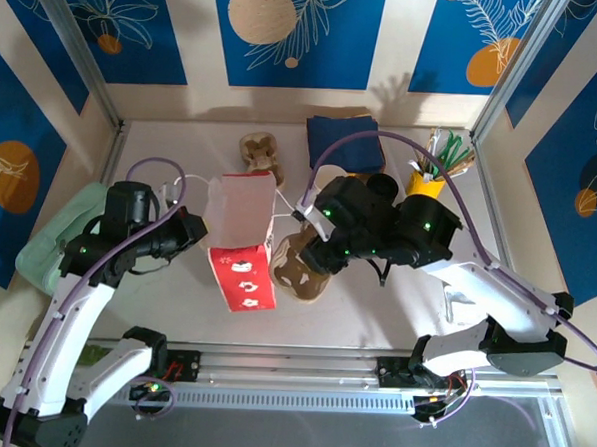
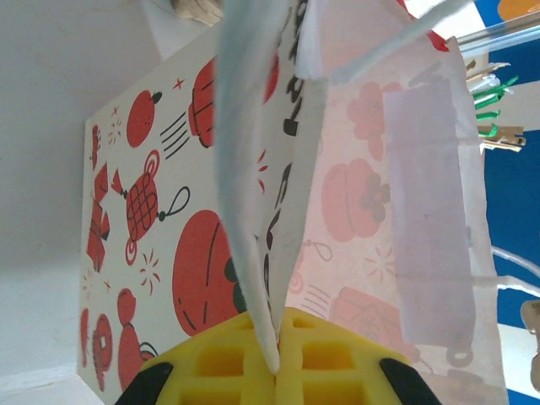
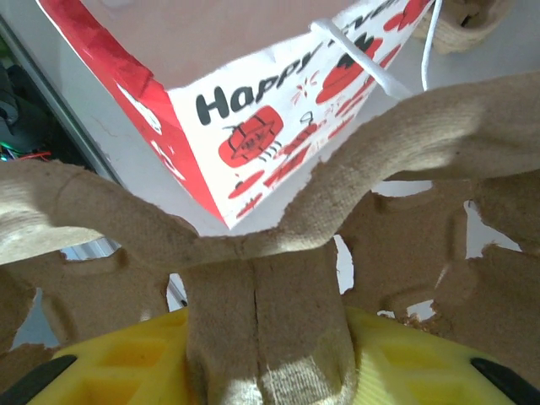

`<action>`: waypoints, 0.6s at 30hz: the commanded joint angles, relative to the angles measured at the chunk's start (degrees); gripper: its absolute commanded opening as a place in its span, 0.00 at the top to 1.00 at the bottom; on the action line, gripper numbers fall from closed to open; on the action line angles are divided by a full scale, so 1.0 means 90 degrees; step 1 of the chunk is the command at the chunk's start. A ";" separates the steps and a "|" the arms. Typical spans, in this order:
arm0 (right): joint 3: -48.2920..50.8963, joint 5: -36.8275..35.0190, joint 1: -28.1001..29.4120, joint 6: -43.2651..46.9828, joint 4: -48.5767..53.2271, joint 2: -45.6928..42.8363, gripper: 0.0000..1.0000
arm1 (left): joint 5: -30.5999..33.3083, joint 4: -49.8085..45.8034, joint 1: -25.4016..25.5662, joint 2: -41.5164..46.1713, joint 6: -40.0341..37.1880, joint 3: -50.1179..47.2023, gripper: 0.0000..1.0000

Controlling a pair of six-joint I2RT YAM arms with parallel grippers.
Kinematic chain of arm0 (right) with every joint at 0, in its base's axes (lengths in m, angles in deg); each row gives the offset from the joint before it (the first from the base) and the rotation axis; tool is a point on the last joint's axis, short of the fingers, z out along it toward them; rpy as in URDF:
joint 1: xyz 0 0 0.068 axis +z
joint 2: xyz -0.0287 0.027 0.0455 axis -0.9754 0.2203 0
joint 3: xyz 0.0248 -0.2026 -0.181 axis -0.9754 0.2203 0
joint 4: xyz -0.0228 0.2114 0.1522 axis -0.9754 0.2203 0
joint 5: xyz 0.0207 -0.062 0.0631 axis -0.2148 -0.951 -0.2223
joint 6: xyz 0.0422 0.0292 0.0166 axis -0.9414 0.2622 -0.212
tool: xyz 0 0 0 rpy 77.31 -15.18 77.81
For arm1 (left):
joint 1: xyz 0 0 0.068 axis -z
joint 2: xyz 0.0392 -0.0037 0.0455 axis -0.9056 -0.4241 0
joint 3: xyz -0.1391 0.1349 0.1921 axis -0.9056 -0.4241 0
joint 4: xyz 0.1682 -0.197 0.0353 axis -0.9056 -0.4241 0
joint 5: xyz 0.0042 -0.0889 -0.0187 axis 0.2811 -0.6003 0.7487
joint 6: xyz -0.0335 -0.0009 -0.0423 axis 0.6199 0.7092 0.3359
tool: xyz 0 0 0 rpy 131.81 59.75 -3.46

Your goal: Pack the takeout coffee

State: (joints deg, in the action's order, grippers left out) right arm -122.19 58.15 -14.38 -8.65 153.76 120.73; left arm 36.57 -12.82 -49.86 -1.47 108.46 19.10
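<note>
A pale paper cup stands at the back, partly behind my right gripper. A red-and-white printed paper bag [image 1: 240, 235] stands open at the table's middle. My left gripper [image 1: 200, 221] is shut on the bag's upper left edge; in the left wrist view the thin white paper runs down between the yellow pads [image 2: 211, 363], with the bag's printed side [image 2: 152, 211] beyond. My right gripper [image 1: 313, 246] is shut on the centre post of a brown pulp cup carrier [image 1: 301, 266], held just right of the bag. In the right wrist view the carrier [image 3: 253, 304] spreads across the frame, with the bag [image 3: 270, 110] behind it.
A second pulp carrier [image 1: 259, 151] and a folded navy cloth [image 1: 341, 141] lie at the back. A yellow cup of stirrers [image 1: 428, 180] stands at the back right. A pale green bag [image 1: 57, 236] sits at the left edge. Walls close in on three sides.
</note>
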 commanded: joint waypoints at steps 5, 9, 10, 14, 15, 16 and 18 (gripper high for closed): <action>-0.0589 0.0022 0.0012 0.0173 0.0484 -0.0005 0.58 | -0.0273 0.0552 0.0446 -0.0061 0.0294 -0.0150 1.00; -0.0875 -0.0001 0.0012 0.0197 0.0660 0.0063 0.58 | -0.0222 0.0792 0.0802 -0.0186 0.0324 -0.0231 1.00; -0.0942 0.0029 0.0005 0.0228 0.0671 0.0075 0.58 | -0.0259 0.0867 0.0880 -0.0239 0.0317 -0.0255 1.00; -0.1189 0.0066 0.0013 0.0363 0.0691 0.0143 0.58 | -0.0514 0.1269 0.1132 -0.0382 0.0312 -0.0442 1.00; -0.1225 0.0064 0.0001 0.0414 0.0694 0.0161 0.58 | -0.0610 0.1370 0.1158 -0.0433 0.0307 -0.0468 1.00; -0.1261 0.0054 -0.0011 0.0475 0.0685 0.0195 0.58 | -0.0736 0.1461 0.1174 -0.0486 0.0272 -0.0471 1.00; -0.1341 -0.0021 -0.0024 0.0591 0.0685 0.0267 0.58 | -0.0848 0.1491 0.1188 -0.0575 0.0185 -0.0435 1.00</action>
State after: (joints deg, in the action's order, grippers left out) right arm -132.40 58.13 -14.40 -5.79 158.85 122.19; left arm 32.46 -2.55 -39.83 -6.14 110.49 15.32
